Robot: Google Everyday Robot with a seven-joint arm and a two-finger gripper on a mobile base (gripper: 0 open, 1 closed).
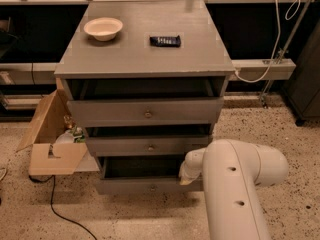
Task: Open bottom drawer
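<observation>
The bottom drawer (135, 186) is the lowest grey front of the cabinet, with a small round knob (153, 187) at its centre. It stands pulled out, with a dark gap above its front. My white arm (235, 194) comes up from the lower right. Its gripper (187, 173) sits at the right end of the bottom drawer's top edge, mostly hidden behind the arm's wrist.
The top drawer (145, 111) and the middle drawer (147, 145) also stand pulled out. A white bowl (103, 28) and a dark bar (165, 40) lie on the cabinet top. An open cardboard box (52, 134) with items stands on the floor at the left, and a cable (60, 209) runs past it.
</observation>
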